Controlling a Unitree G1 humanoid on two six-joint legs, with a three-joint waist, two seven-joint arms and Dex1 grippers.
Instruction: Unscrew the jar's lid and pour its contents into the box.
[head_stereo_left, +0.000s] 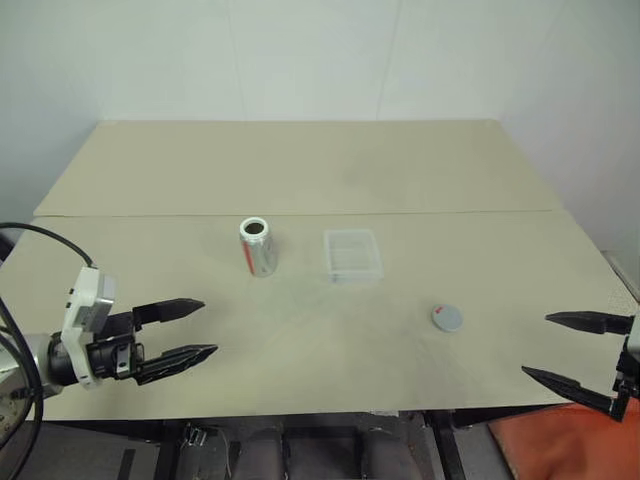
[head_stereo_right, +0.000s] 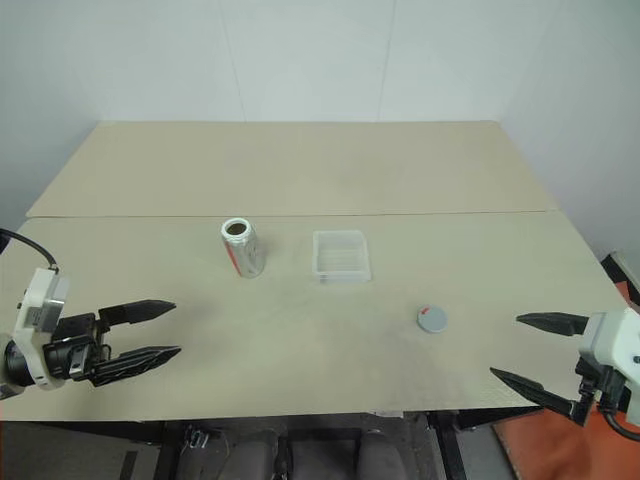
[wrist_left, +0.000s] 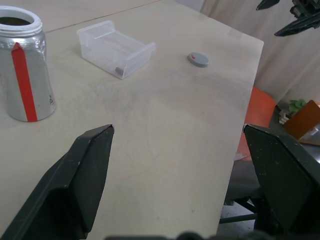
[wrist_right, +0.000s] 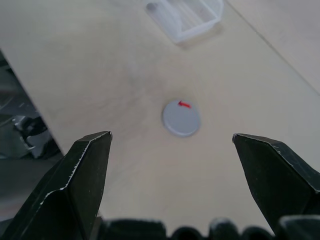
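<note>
A big tan table (head_stereo_left: 300, 170) fills the room in front of the robot. On it, near the middle, sits the box (head_stereo_left: 353, 255), a clear little tray. Something small and dark seems to lie inside it at one end, though it is too small to name.

Just to the left of the box, with a gap between them, stands the jar (head_stereo_left: 258, 246). It is upright and its top is open, so you can look down into its dark mouth. A red stripe runs down its side.

The lid (head_stereo_left: 447, 318) is off. It lies flat on the table, well to the right of the box and closer to the robot, with a small red mark on top.

The left gripper (head_stereo_left: 180, 330) hangs over the near left edge with its two black fingers spread wide, holding nothing. The right gripper (head_stereo_left: 575, 350) hangs at the near right edge, also spread wide and empty.

I think the unscrewing is done, and maybe the pouring too. If not, the left gripper needs to reach the jar, squeeze its sides, lift it and tip it over the box.
</note>
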